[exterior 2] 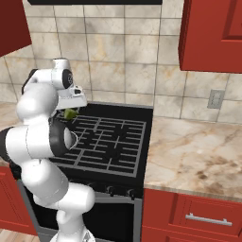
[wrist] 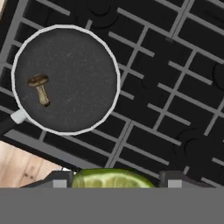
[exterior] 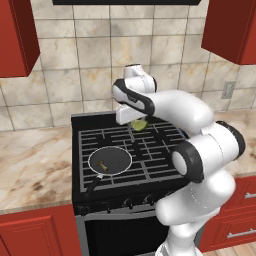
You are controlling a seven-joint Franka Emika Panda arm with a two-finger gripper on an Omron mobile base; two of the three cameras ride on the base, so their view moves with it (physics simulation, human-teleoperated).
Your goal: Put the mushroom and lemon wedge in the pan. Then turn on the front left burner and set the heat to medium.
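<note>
Carrying the lemon (exterior: 138,124) over the stove (exterior: 150,145), the arm is on the second half of the loading step. Off to the left, the pan (exterior: 110,160) sits on the front left burner with the mushroom (exterior: 103,164) already lying inside it. To its right and further back hangs the tool (exterior: 136,122), jaws clamped on the lemon, clear above the grates. Next up, by the look of it: swing left and forward until the lemon is over the pan, lower, then let go. The knobs (exterior: 129,203) wait along the front edge.
</note>
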